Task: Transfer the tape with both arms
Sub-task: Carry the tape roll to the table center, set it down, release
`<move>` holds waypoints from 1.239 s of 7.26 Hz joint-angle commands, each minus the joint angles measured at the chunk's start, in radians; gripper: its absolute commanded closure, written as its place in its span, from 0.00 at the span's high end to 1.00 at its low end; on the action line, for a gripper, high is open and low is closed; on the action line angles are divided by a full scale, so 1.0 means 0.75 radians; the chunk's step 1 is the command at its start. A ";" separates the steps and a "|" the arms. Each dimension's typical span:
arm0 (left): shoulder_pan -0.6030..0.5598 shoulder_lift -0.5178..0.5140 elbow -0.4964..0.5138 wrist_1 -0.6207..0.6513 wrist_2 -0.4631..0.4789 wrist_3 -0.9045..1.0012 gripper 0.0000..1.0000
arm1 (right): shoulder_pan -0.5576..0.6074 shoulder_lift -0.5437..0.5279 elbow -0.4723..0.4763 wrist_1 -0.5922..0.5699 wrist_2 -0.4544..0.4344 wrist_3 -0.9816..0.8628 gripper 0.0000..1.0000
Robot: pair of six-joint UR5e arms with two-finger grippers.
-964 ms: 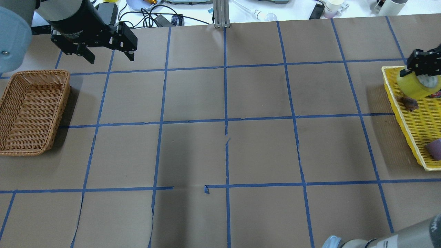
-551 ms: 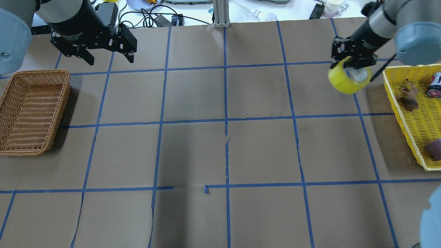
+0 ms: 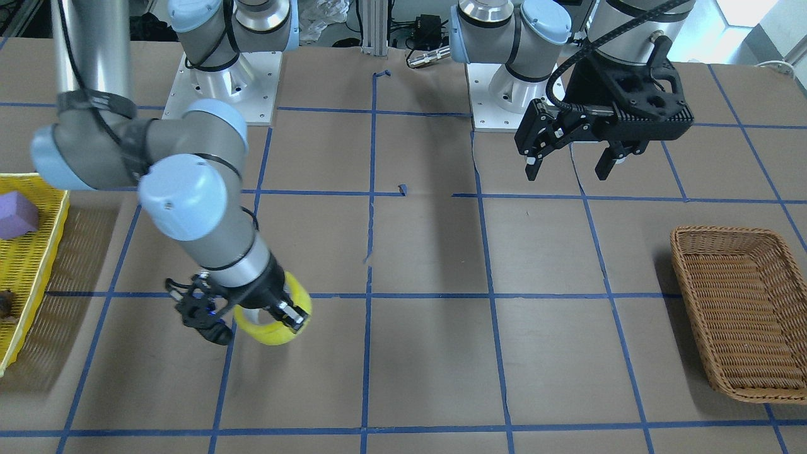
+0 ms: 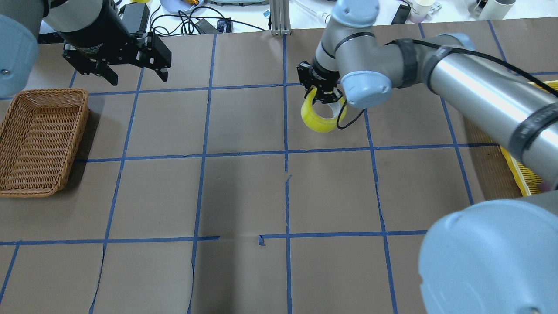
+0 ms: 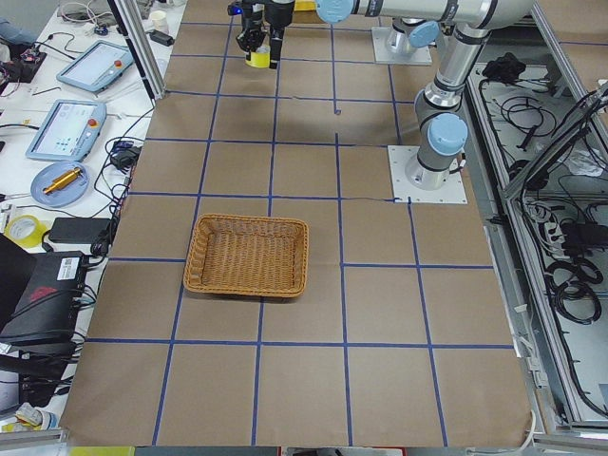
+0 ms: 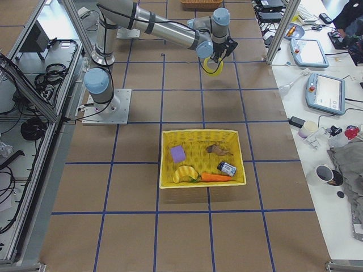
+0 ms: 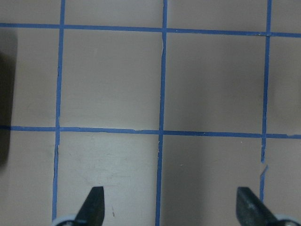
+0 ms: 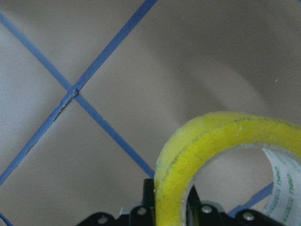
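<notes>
Right gripper (image 4: 321,92) clamps the yellow wall of the tape (image 4: 319,123). The roll hangs below it over the worktop (image 4: 244,192), just right of the centre grid line, on the far half. It appears clear of the surface, though height is hard to judge. Left gripper (image 4: 138,79) hovers with jaws wide and empty, beyond the wicker basket (image 4: 43,90).
</notes>
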 commanded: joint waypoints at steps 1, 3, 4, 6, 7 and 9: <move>0.004 0.001 -0.002 0.003 0.000 0.006 1.00 | 0.135 0.137 -0.104 0.004 -0.030 0.192 0.00; 0.004 0.005 0.002 0.001 0.008 0.012 1.00 | 0.141 0.137 -0.053 0.008 -0.044 0.184 0.00; 0.004 0.003 0.009 0.003 -0.008 0.008 1.00 | 0.141 0.133 -0.024 0.008 -0.044 0.190 0.00; 0.006 0.001 0.015 0.003 -0.010 0.012 1.00 | 0.151 0.133 -0.018 0.008 -0.022 0.203 0.25; 0.004 0.003 0.001 0.001 0.002 0.014 1.00 | 0.155 0.133 -0.018 0.006 -0.022 0.203 0.79; -0.006 -0.021 0.000 0.001 -0.010 -0.002 1.00 | 0.159 0.111 -0.026 0.012 -0.016 0.203 1.00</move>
